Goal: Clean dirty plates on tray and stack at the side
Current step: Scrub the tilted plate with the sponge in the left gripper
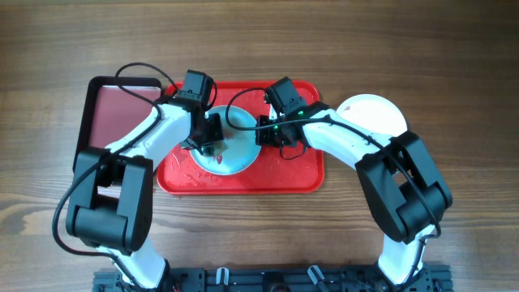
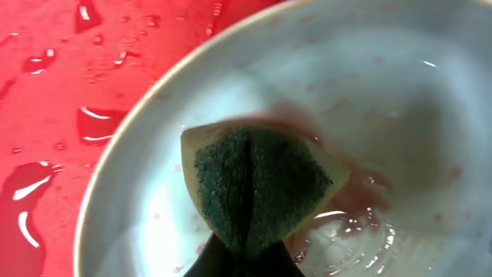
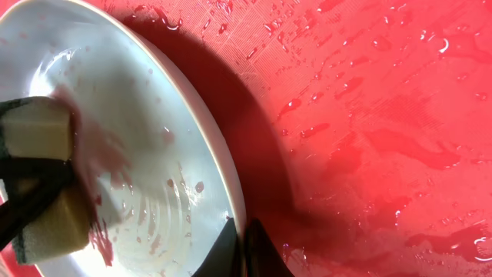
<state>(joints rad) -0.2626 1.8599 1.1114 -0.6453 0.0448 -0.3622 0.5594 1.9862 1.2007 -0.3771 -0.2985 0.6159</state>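
two arms meet over the red tray (image 1: 304, 174), where one pale aqua plate (image 1: 239, 154) lies about in the middle. only the overhead view shows a white plate (image 1: 377, 113) off the tray on the table (image 1: 454, 65) to the right, and a dark maroon tray (image 1: 113, 113) just beside the red one on the left. the left wrist view shows what the overhead hides: the left gripper (image 2: 244, 254) is clamped on a folded sponge (image 2: 257, 185), green scouring face showing, pressed into the wet plate. the right wrist view shows the right gripper (image 3: 242, 246) pinching the plate's rim, one finger inside and one outside, with reddish smears (image 3: 108, 158) beside the sponge and water drops (image 3: 369, 146) across the tray.
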